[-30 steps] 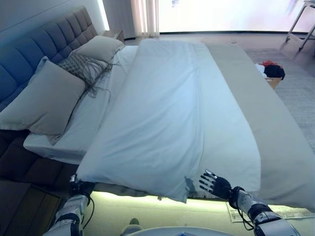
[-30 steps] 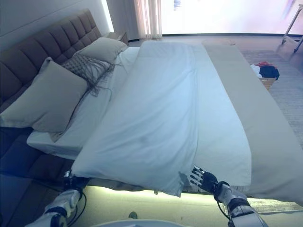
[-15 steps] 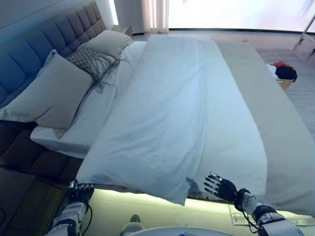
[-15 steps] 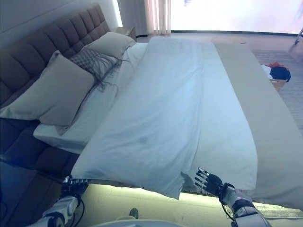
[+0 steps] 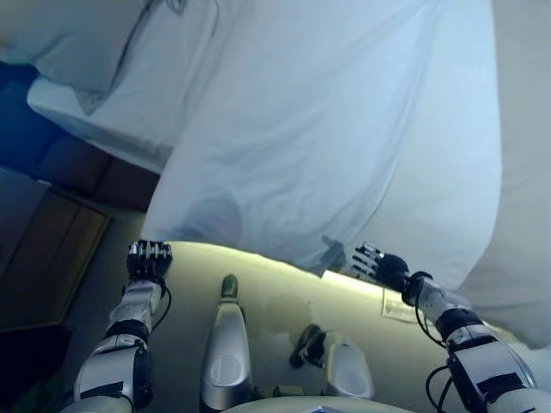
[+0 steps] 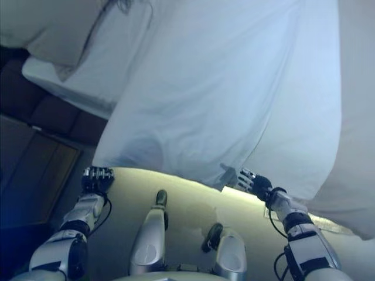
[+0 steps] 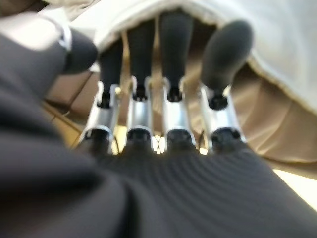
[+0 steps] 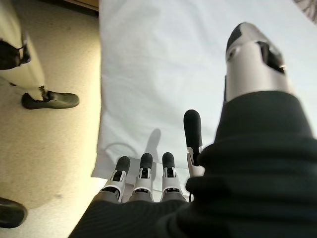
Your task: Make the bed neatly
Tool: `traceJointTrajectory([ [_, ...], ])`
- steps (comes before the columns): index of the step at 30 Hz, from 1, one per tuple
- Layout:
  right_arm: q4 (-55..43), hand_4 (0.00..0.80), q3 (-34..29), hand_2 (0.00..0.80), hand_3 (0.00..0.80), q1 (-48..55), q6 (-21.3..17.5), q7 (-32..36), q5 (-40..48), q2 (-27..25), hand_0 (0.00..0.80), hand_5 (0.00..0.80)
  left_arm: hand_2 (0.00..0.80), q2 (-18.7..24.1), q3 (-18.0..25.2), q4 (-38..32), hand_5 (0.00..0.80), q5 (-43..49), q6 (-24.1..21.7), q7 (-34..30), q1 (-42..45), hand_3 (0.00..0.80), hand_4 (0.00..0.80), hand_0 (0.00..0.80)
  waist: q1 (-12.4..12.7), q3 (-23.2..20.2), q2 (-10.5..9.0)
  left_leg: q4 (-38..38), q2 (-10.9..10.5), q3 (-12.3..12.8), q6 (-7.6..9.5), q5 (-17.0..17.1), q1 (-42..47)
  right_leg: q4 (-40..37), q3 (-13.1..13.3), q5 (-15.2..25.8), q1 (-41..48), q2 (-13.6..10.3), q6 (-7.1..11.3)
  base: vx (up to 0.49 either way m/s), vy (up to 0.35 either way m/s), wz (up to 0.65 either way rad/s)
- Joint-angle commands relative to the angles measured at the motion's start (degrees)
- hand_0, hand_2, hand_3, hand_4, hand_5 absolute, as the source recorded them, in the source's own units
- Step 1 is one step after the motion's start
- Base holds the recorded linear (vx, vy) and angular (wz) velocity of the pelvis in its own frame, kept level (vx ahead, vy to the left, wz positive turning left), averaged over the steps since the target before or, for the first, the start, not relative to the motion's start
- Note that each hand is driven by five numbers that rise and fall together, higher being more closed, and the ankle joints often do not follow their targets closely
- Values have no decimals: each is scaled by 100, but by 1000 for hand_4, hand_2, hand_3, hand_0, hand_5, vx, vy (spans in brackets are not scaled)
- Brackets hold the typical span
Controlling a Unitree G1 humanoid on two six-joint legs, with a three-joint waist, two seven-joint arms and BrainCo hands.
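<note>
The white duvet (image 5: 344, 129) lies across the bed and its near edge hangs over the side. A folded corner (image 5: 331, 254) of it droops at the low edge. My right hand (image 5: 379, 265) is open, fingers straight, just right of that corner and below the duvet's edge; in the right wrist view the duvet (image 8: 163, 64) fills the space past its fingers. My left hand (image 5: 148, 258) is closed, its fingertips at the duvet's left corner; the left wrist view shows its fingers (image 7: 171, 99) pointing at the duvet's edge over the tan bed base.
A grey pillow (image 5: 69, 43) and the white mattress sheet (image 5: 120, 112) lie at the upper left. A beige cover (image 5: 525, 172) runs down the right side. A dark wooden nightstand (image 5: 43, 258) stands left. A sheet of paper (image 5: 396, 305) lies on the floor by the bed.
The whole view has tilted down toward the floor and bed edge: a camera move. My right hand stays open and my left hand closed by the duvet's near edge.
</note>
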Motion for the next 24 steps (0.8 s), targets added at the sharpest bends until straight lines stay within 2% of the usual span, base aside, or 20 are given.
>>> traceJointTrajectory([
  [1,-345,0,-49,0,0,13,-47,156,200,-218,0,0,800,561,71,13,800,-445,-454,174,699,800,800,800,253,92,-302,677,231,-105,-52,-489,-86,-31,663,898,-626,-458,199,-117,96,5],
  [7,-444,0,-84,0,0,-163,36,198,328,-379,0,0,800,633,54,24,800,-588,-377,244,595,800,800,800,276,228,-438,1131,239,-119,47,-684,-561,440,796,872,-1179,-591,273,-90,57,6],
  [8,-436,0,-94,0,0,-185,54,221,330,-394,0,0,458,622,51,51,458,-559,-319,232,605,458,458,458,277,230,-442,1189,246,-118,54,-716,-605,491,808,860,-1224,-602,278,-45,44,7],
  [9,-433,0,-100,0,0,-205,77,248,329,-413,0,0,0,606,28,69,0,-551,-203,201,617,0,0,0,273,247,-438,1278,253,-112,58,-767,-644,570,829,835,-1269,-622,286,-43,44,14],
  [14,-534,0,-111,0,0,-164,117,249,376,-450,0,0,0,424,-176,-126,0,-600,16,-357,750,0,0,0,260,259,-395,1511,254,-96,85,-890,-786,743,899,814,-1434,-683,307,-28,26,8],
  [16,-623,0,-103,0,0,-145,174,193,353,-393,0,0,0,330,-378,-312,0,-78,-142,-735,849,0,0,0,263,250,-388,1533,257,-99,85,-914,-773,743,911,840,-1429,-696,332,2,-3,3],
  [18,-756,0,-101,0,0,-48,216,123,371,-384,0,0,0,231,-705,-703,0,-124,-207,-1420,981,0,0,0,268,240,-359,1477,253,-94,93,-885,-735,686,901,910,-1405,-719,351,0,0,0],
  [19,-812,0,-103,0,0,52,176,135,384,-385,0,0,0,145,-899,-1053,0,-301,-146,-2146,1145,0,0,0,283,247,-336,1422,245,-94,96,-867,-694,617,895,963,-1368,-728,377,0,0,0],
  [21,-902,0,-151,0,0,274,44,131,360,-313,0,0,0,-35,-1097,-1553,0,-261,-16,-3190,1495,0,0,0,336,258,-308,1323,218,-116,105,-846,-623,468,866,1045,-1273,-722,415,-2,-51,1],
  [24,-892,0,-205,0,0,371,-28,66,365,-195,0,0,0,-238,-1334,-2081,0,24,61,-4268,1734,0,0,0,429,260,-301,1188,189,-152,96,-815,-530,262,783,1135,-1116,-717,463,13,-89,0],
])
